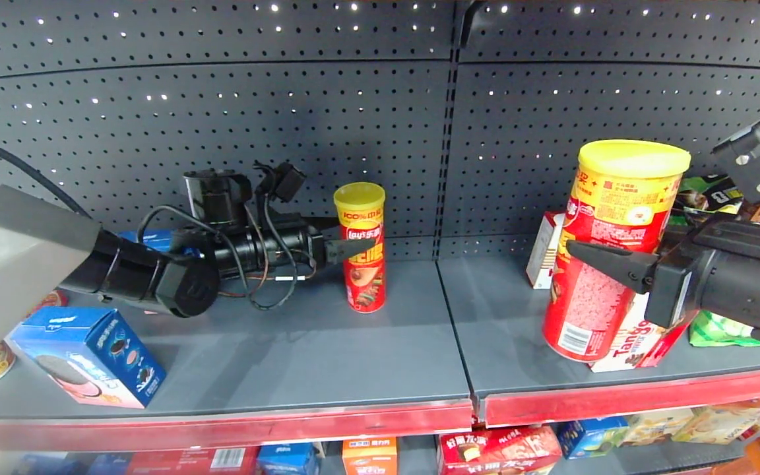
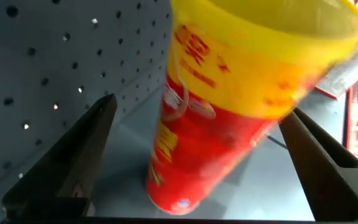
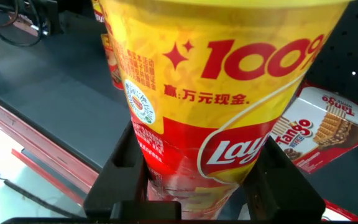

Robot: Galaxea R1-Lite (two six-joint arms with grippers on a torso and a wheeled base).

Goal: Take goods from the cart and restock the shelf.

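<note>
Step in hand: placing. Your left gripper [image 1: 363, 247] stands spread on either side of the standing can [image 1: 361, 284], which is upright near the back edge of the shelf [image 1: 327, 356] at mid-length and looks set down. Your right gripper [image 1: 607, 264] pinches the held can [image 1: 617, 198], tilted near the front edge toward the right end, with its base at the wafer box [image 1: 637, 343]; contact cannot be told. Next, move the left gripper further forward and close it on the standing can. Then right the held can and set it on bare shelf.
</note>
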